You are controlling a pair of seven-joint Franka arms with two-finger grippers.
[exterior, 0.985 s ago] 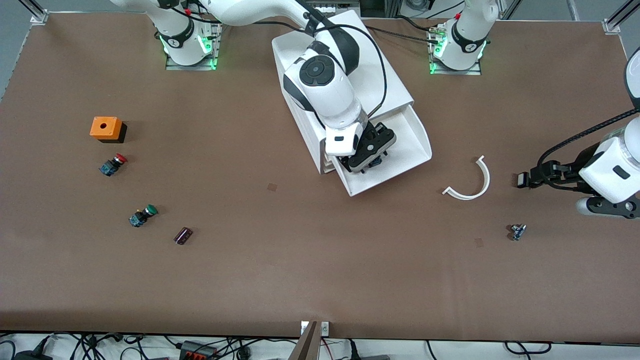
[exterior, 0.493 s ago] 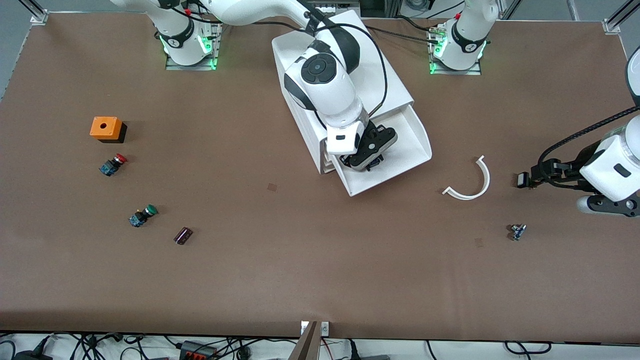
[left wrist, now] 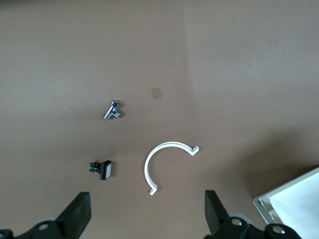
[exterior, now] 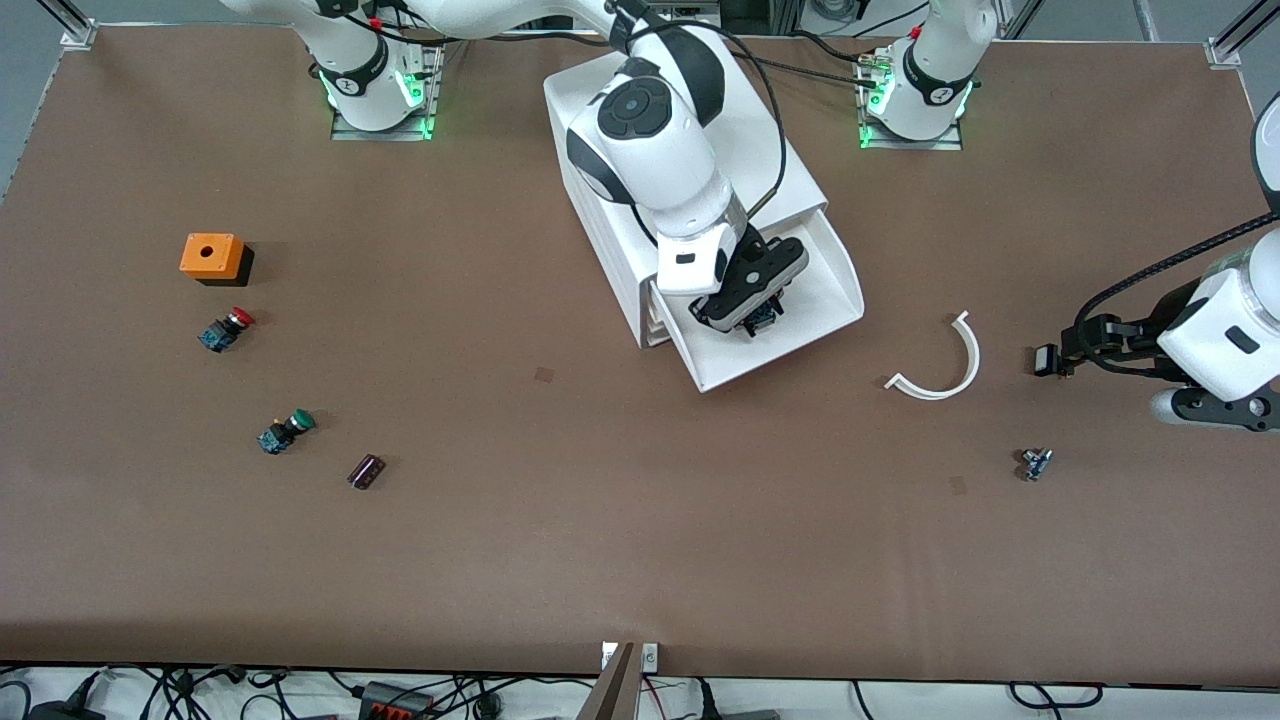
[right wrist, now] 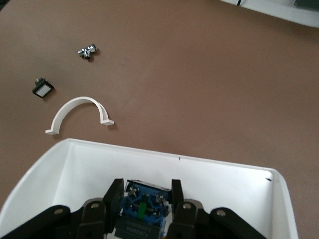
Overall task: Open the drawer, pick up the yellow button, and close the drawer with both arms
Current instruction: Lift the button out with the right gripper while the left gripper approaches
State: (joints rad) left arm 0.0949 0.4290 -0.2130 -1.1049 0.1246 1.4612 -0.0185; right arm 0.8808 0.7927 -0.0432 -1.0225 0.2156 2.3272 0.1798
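The top drawer (exterior: 838, 292) of the white cabinet (exterior: 770, 170) is pulled open toward the front camera. My right gripper (exterior: 754, 314) is over the drawer tray and shut on the button (exterior: 764, 318). The button's blue body and a green part of it show between the fingers. In the right wrist view the button (right wrist: 144, 208) sits between the shut fingers of the right gripper (right wrist: 146, 189), above the drawer's white wall (right wrist: 209, 174). My left gripper (exterior: 1215, 410) hangs open and empty over the table at the left arm's end, and its fingers show wide apart around the left gripper's midpoint (left wrist: 147, 219).
A white arc piece (exterior: 945, 370) lies between the drawer and the left gripper, with a small black white-faced part (exterior: 1045, 360) and a metal fitting (exterior: 1035, 463) nearby. At the right arm's end are an orange box (exterior: 212, 256), a red-capped button (exterior: 226, 329), a green-capped button (exterior: 285, 431) and a dark cylinder (exterior: 366, 471).
My right gripper has risen and shifted slightly toward the left arm's end, with the button in it. The left arm has hardly moved.
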